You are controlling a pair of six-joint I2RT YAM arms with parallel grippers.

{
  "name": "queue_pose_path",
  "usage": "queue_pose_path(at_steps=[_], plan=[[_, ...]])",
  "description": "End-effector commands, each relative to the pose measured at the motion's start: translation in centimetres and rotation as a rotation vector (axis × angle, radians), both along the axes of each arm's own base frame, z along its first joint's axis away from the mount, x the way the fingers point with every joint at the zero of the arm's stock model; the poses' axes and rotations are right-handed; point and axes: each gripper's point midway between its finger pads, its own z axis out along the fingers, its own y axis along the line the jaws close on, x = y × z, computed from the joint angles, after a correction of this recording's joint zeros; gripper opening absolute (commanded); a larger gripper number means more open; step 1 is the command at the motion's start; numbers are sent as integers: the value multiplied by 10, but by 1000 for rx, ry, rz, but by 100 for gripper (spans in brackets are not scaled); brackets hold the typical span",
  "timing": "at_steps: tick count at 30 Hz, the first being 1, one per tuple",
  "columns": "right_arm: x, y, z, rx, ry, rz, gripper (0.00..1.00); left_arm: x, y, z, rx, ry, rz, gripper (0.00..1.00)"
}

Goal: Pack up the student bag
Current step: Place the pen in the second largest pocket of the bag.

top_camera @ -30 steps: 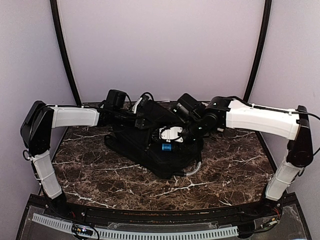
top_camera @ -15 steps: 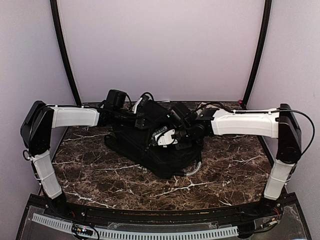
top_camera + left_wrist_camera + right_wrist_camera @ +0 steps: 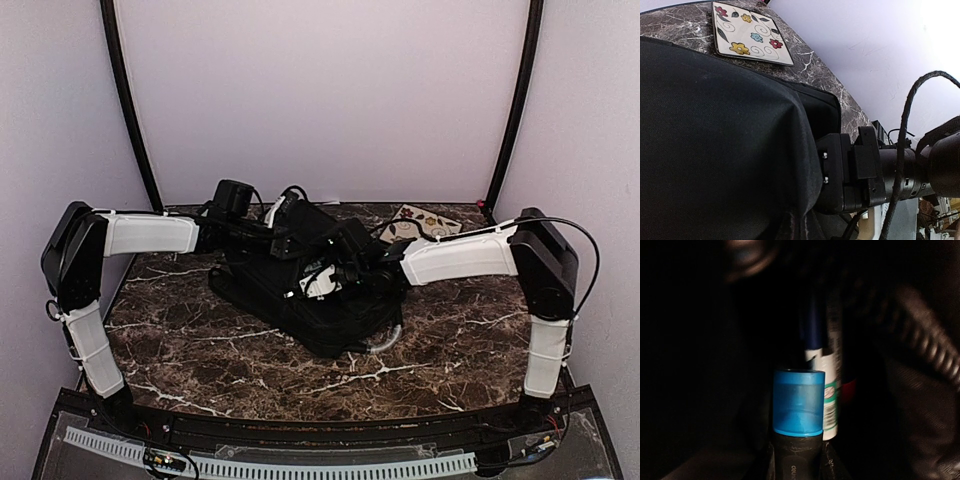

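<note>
One student bag (image 3: 335,320), one blue-capped marker (image 3: 797,405)

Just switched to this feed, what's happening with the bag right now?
The left gripper is clamped on the edge of the student bag, holding its opening up. The right gripper is reaching inside the bag with a blue-capped marker in its jaws, next to other pens already in there. A flowered card lies on the table behind the bag, not packed yet.
</note>
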Motion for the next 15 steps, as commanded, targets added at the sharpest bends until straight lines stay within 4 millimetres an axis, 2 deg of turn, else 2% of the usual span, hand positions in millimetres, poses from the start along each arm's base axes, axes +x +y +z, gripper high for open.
queue_pose_path(at_steps=[1, 3, 6, 12, 15], plan=[[34, 13, 18, 109, -218, 15, 32, -15, -14, 44, -90, -76, -90, 0], [40, 15, 24, 139, -256, 8, 36, -15, -14, 44, -89, -76, -91, 0], [41, 14, 23, 145, -236, -8, 38, -15, -14, 44, -88, -77, -91, 0], [34, 3, 32, 173, -207, -43, 43, -16, -14, 45, -87, -81, -91, 0], [23, -6, 32, 157, -125, -59, 44, -15, -14, 45, -84, -85, -89, 0]])
